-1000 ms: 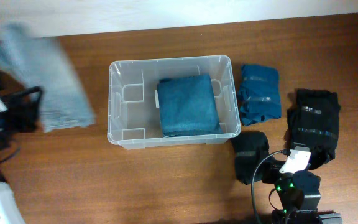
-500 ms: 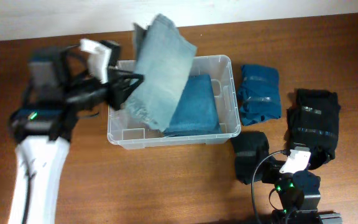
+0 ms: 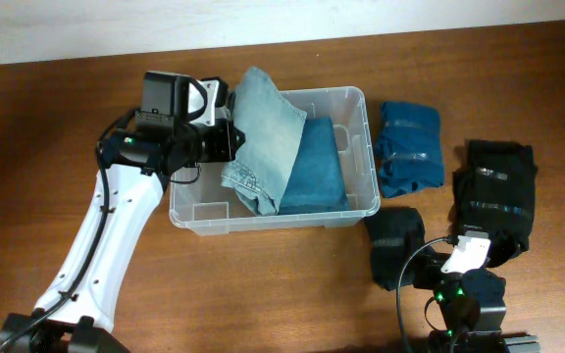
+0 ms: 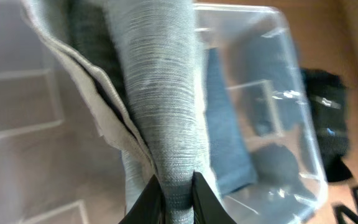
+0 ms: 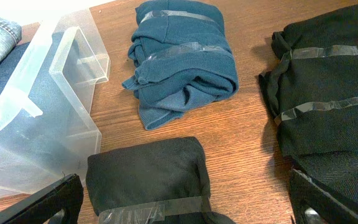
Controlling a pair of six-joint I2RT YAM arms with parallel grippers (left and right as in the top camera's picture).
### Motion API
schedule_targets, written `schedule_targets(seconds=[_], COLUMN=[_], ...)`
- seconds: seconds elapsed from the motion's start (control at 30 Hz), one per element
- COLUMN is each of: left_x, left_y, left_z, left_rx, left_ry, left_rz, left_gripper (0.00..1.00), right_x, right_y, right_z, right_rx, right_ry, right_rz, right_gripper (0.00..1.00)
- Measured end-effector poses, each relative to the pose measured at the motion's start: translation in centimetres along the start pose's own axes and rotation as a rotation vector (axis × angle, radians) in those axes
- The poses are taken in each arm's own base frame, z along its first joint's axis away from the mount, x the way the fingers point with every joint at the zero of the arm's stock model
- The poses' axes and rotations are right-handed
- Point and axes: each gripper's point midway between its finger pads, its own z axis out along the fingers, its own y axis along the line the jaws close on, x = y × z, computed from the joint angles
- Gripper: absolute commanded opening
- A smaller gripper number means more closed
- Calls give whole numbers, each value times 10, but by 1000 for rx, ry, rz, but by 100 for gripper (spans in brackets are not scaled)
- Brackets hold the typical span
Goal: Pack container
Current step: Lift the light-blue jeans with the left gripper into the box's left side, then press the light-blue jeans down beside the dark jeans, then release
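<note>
The container [image 3: 204, 218] is a clear plastic rectangle with rounded corners and a rolled rim. It stands at the middle of the surface [image 3: 263, 294], long sides running left to right. A folded blue cloth [image 3: 317, 172] lies flat in its right part.

The overhead view shows the left hand [image 3: 231, 142] over the container's left half, clamped on pale jeans [image 3: 268, 132] that hang down across the left edge of the blue cloth. The left wrist view confirms both fingers pinching a thick fold. The right wrist view shows the right hand [image 5: 184, 180]: its jaws are spread wide and hold nothing.

To the container's right lie a teal bundle [image 3: 410, 147] and two black bundles [image 3: 498, 191]. The surface is brown wood; a pale wall [image 3: 165, 25] borders its far edge.
</note>
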Motion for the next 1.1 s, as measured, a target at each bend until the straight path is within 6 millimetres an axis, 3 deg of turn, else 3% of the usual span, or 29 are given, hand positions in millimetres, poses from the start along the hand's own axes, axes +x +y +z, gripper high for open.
schedule_targets(seconds=[0.2, 0.43, 0.5, 0.6, 0.7, 0.8, 0.93, 1.03, 1.1], left_x=[17, 29, 31, 30, 23, 11, -24, -47, -48], left_y=[37, 63, 68, 74, 82, 83, 65, 50, 46], left_z=[-4, -13, -15, -17, -22, -30, -57, -73, -75], left_rx=[-208, -362, -396, -432, -486, -509, -500, -468, -453], left_ry=[46, 73, 75, 65, 30, 0, -88, -157, -159], left_rz=[-90, -125, -131, -136, -129, -108, -68, -40, -27], left_gripper=[1, 1, 12, 40, 47, 48, 46, 35, 28], right_x=[0, 0, 0, 0, 0, 0, 0, 0, 0], right_y=[0, 0, 0, 0, 0, 0, 0, 0, 0], right_z=[0, 0, 0, 0, 0, 0, 0, 0, 0], right_rx=[0, 0, 0, 0, 0, 0, 0, 0, 0], right_ry=[0, 0, 0, 0, 0, 0, 0, 0, 0], right_rz=[1, 0, 0, 0, 0, 0, 0, 0, 0], right_gripper=[98, 98, 98, 98, 98, 98, 98, 98, 98])
